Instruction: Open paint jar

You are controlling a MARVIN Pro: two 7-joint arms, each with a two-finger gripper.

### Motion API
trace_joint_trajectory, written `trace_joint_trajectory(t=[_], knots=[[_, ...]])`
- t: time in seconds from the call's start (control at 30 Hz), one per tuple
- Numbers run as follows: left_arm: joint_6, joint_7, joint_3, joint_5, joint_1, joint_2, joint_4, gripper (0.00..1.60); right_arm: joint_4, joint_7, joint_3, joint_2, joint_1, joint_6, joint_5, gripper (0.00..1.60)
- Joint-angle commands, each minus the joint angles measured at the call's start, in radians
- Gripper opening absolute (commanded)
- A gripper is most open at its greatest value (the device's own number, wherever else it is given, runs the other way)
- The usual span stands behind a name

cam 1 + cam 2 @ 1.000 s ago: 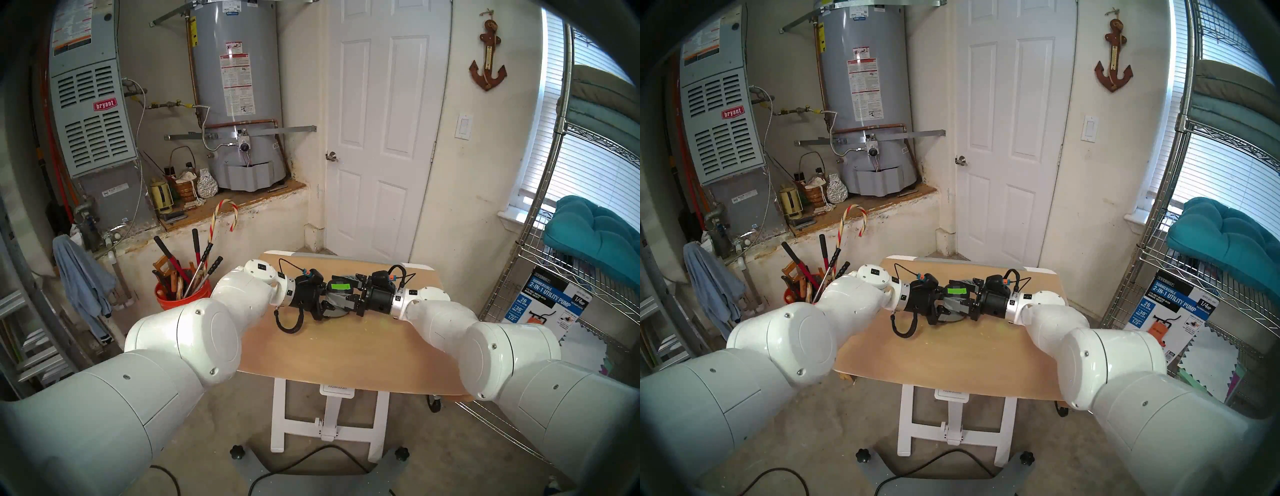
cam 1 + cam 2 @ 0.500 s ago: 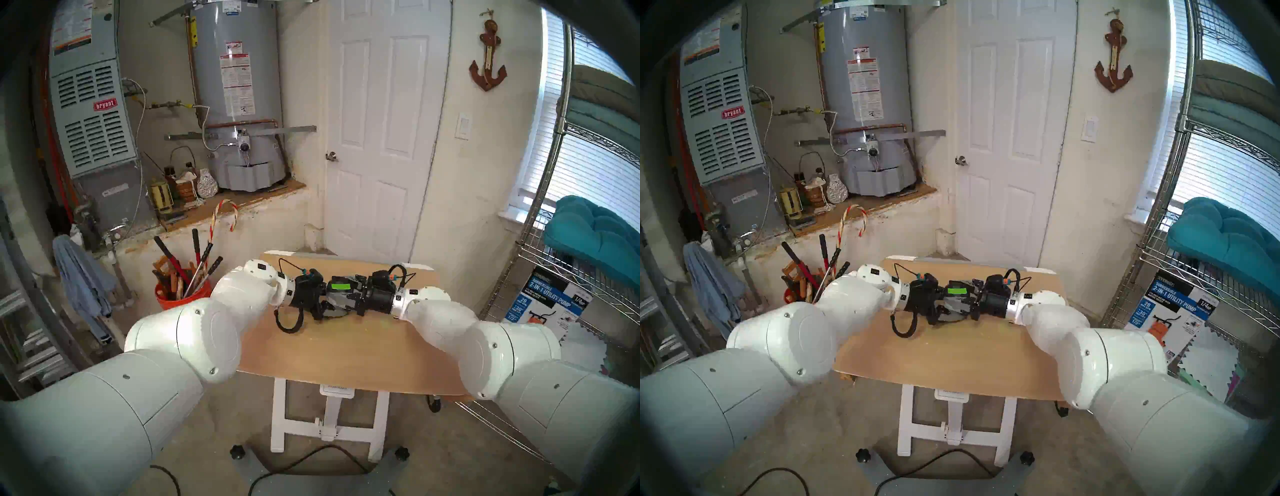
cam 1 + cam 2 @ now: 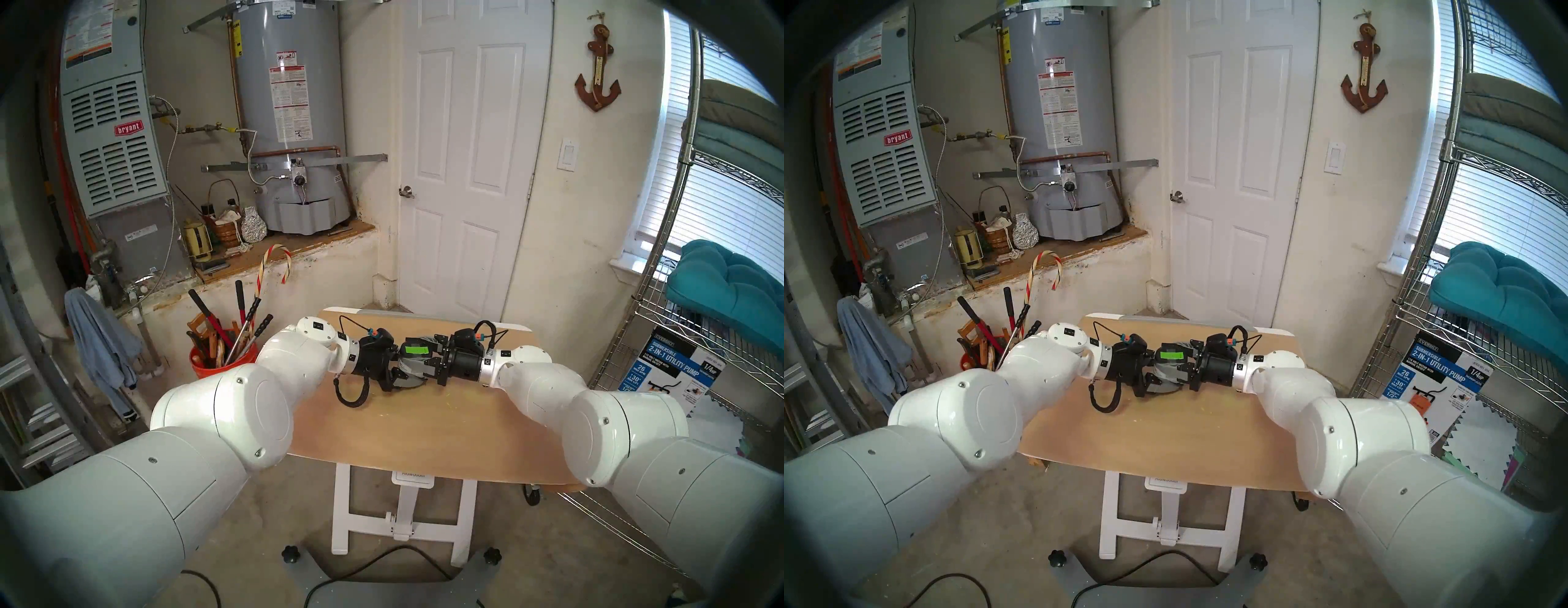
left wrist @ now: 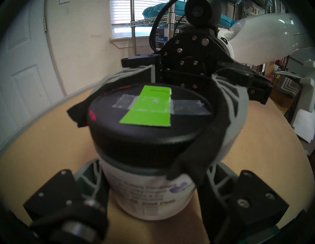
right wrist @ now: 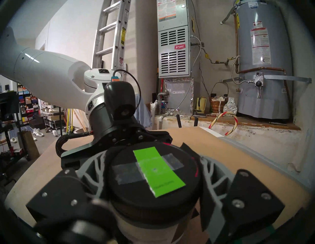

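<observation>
The paint jar [image 4: 146, 196] has a white printed label and a black lid [image 4: 150, 129] with a bright green strip [image 3: 415, 350]. It stands upright at the far middle of the wooden table [image 3: 424, 424]. My left gripper [image 4: 153, 185] comes in from the left and is shut on the jar's body, below the lid. My right gripper [image 5: 153, 173] comes in from the right, and its grey fingers [image 4: 237, 109] curve tightly around the lid's rim. The paint inside is hidden.
An orange bucket of tools [image 3: 225, 361] stands on the floor left of the table. At the right are a wire shelf [image 3: 679, 339] and a pump box [image 3: 674, 369]. A coiled black cable [image 3: 356, 395] hangs from my left wrist onto the table.
My right gripper's fingers have closed in onto the lid. The jar and my left gripper have hardly moved.
</observation>
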Motion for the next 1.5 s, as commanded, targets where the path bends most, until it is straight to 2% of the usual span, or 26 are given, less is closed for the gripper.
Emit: trace_joint_trajectory(t=[0.0, 0.07, 0.1, 0.23, 0.57, 1.2, 1.27, 1.3, 1.33, 1.37, 1.47], knots=[[-0.014, -0.05, 0.014, 0.009, -0.04, 0.014, -0.002, 0.0, -0.032, 0.098, -0.028, 0.011, 0.061, -0.01, -0.018, 0.0], [-0.014, -0.057, 0.022, 0.013, -0.043, 0.014, 0.001, 0.0, -0.032, 0.122, -0.034, 0.01, 0.067, -0.01, -0.024, 0.0], [-0.015, -0.058, 0.024, 0.013, -0.043, 0.014, 0.002, 0.0, -0.032, 0.087, -0.04, 0.009, 0.068, -0.011, -0.03, 0.0], [-0.018, -0.06, 0.035, 0.019, -0.044, 0.012, 0.006, 0.0, -0.033, 0.105, -0.053, 0.005, 0.079, -0.012, -0.043, 0.0], [-0.024, -0.055, 0.055, 0.034, -0.049, 0.003, 0.013, 0.0, -0.031, 0.093, -0.074, -0.003, 0.097, -0.019, -0.069, 0.0], [-0.032, -0.021, 0.067, 0.041, -0.056, 0.0, 0.037, 0.0, -0.012, 0.092, -0.107, -0.009, 0.124, -0.014, -0.076, 0.0], [-0.034, -0.016, 0.065, 0.04, -0.054, 0.002, 0.04, 0.0, -0.003, 0.094, -0.107, -0.007, 0.124, -0.009, -0.074, 0.28], [-0.036, -0.016, 0.066, 0.04, -0.053, 0.003, 0.042, 0.0, -0.001, 0.093, -0.108, -0.005, 0.123, -0.009, -0.074, 0.64], [-0.037, -0.014, 0.064, 0.038, -0.051, 0.004, 0.044, 0.0, 0.002, 0.105, -0.105, -0.003, 0.122, -0.005, -0.071, 1.1], [-0.038, -0.014, 0.064, 0.037, -0.05, 0.005, 0.045, 0.0, 0.006, 0.074, -0.108, -0.003, 0.12, -0.003, -0.072, 1.6], [-0.043, -0.016, 0.063, 0.033, -0.049, 0.006, 0.051, 0.0, 0.009, 0.088, -0.099, 0.004, 0.116, 0.01, -0.062, 1.6]])
